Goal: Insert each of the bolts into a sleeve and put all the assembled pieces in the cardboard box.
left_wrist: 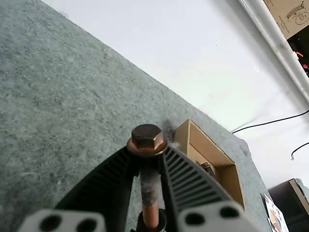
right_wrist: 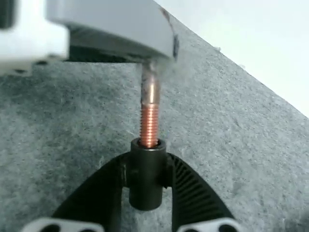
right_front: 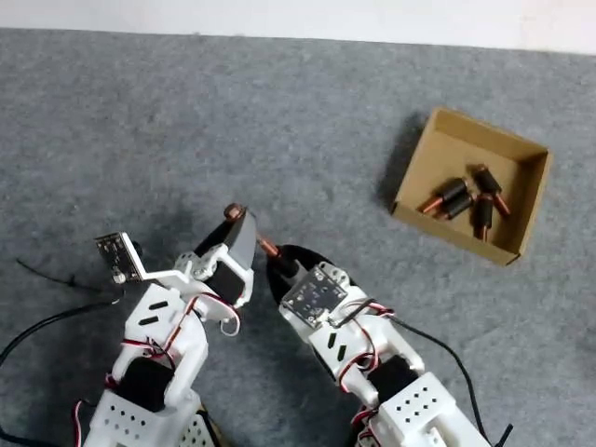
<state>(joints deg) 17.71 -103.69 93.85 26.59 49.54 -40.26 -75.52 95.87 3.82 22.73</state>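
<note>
Bolt [left_wrist: 146, 140] clenched between left jaws has its threaded tip inside sleeve [right_wrist: 145, 174] gripped by right jaws.

Grey felt table [right_front: 186, 121]; cardboard box [right_front: 447, 233] resting on it

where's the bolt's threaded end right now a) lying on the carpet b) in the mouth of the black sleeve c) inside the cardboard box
b, the right wrist view shows the threaded tip of the bolt sitting in the top of the sleeve held by the right gripper
</note>
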